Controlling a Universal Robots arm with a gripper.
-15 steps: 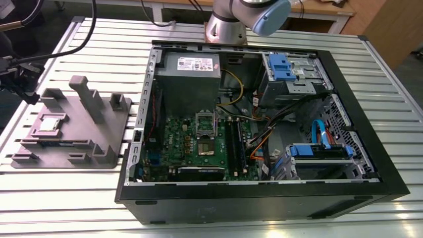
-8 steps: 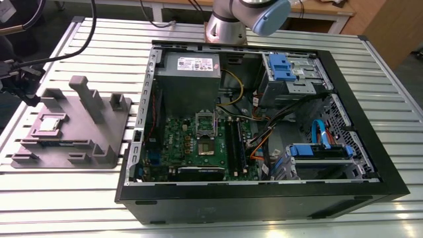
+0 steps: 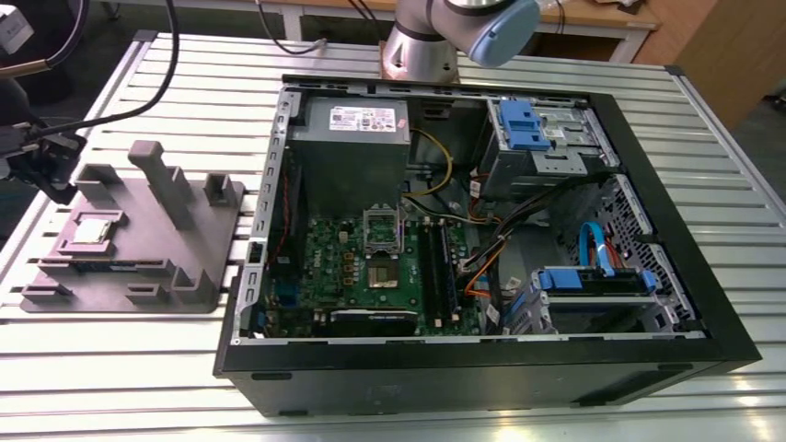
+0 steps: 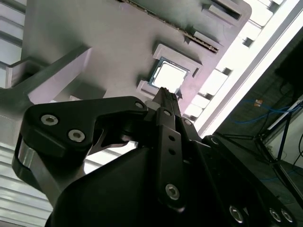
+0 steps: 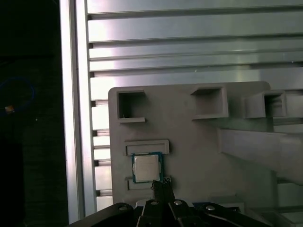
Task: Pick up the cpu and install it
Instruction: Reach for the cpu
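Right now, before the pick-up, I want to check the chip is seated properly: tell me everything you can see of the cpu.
The cpu is a small thin square chip with a pale silvery metal top and a darker rim. It lies flat in a shallow recess of the grey tray, between two raised lips. The shut gripper hovers by one edge; contact is unclear.

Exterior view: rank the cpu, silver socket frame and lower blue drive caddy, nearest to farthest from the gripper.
From the gripper:
1. cpu, close by on the grey tray.
2. silver socket frame, on the motherboard, mid-case.
3. lower blue drive caddy, toward the exterior view's right.
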